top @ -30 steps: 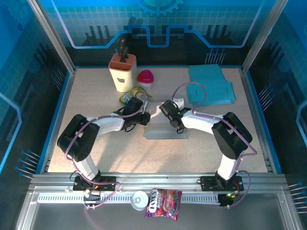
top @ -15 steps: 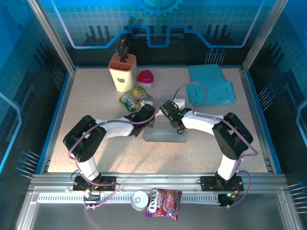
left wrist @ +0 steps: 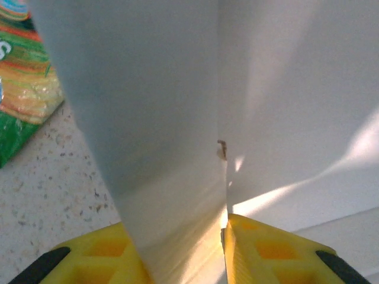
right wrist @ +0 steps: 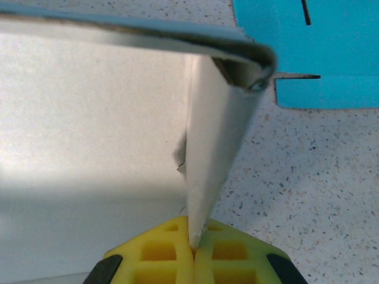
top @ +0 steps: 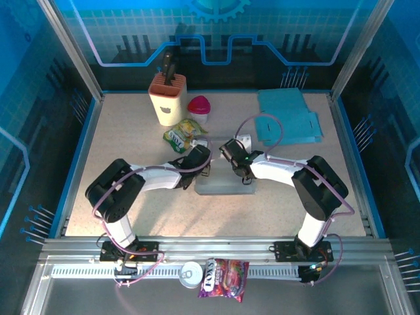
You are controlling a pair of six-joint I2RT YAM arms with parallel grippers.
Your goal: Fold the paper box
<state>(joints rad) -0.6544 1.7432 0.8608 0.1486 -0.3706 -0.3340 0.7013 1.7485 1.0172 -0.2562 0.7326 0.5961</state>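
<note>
Speckled beige table point(top: 147, 211) fills a blue-walled booth, with a metal rail along its near edge. Both arms reach in toward the middle, where the paper box point(top: 225, 185) lies as a pale, flattened shape, its long side running left to right.

The left gripper point(top: 203, 165) is at the box's far-left corner. In its wrist view a white panel rises between the two yellow fingers point(left wrist: 100, 257) and spans the gap between them. The fingers stand apart, but whether they are pinching the panel or merely straddling it I cannot tell.

The right gripper point(top: 235, 162) is at the right side of the box, near its far-right corner, across from the left one. Its yellow fingers are pressed together on the thin edge of an upright white flap — clenched on the paper box. That flap meets a curled upper edge of the box.

A cream and orange knife block point(top: 168, 98) stands at the far left, with a pink-lidded pot point(top: 200, 106) just beside it on the right. A green and yellow snack packet point(top: 184, 134) lies nearer, just beyond the left gripper. Blue sheets point(top: 287, 117) with slits lie at the far right.

On the near rail rest a tin point(top: 191, 273) and, touching it on the right, a purple sweets bag point(top: 223, 270).
</note>
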